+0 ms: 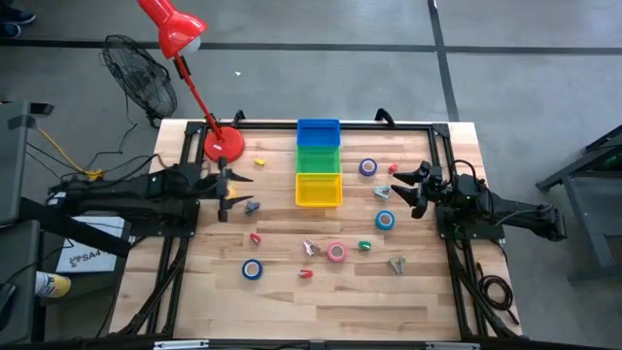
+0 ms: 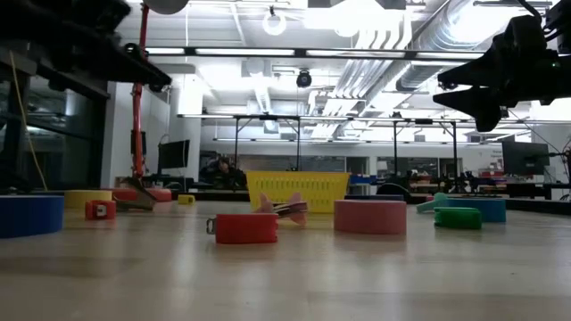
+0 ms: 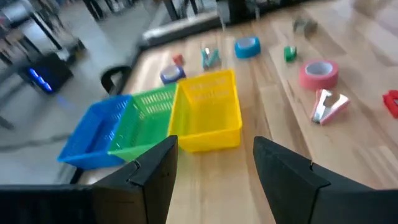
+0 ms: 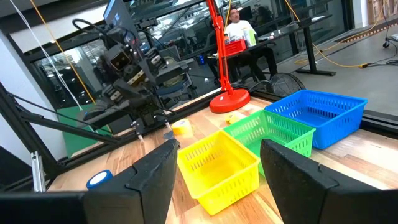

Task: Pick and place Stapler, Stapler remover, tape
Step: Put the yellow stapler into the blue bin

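My left gripper (image 1: 228, 191) hovers open over the table's left part, beside a grey stapler remover (image 1: 252, 206). My right gripper (image 1: 412, 190) hovers open at the right, near a blue tape roll (image 1: 386, 220) lying flat. Both point at the yellow basket (image 1: 318, 189). The pink tape (image 1: 336, 252), more blue tape rolls (image 1: 252, 269) (image 1: 368, 167) and a yellow roll (image 1: 260, 160) also lie flat on the wood. A pale stapler remover (image 3: 329, 104) sits by the pink tape (image 3: 319, 73). A small red stapler (image 2: 245, 227) rests near the front.
Blue (image 1: 318, 131), green (image 1: 318, 157) and yellow baskets stand in a row at the far middle. A red desk lamp base (image 1: 224, 144) sits at the far left. Small red (image 1: 256, 237) and green (image 1: 364, 246) pieces are scattered about. A person (image 4: 239, 30) sits beyond the table.
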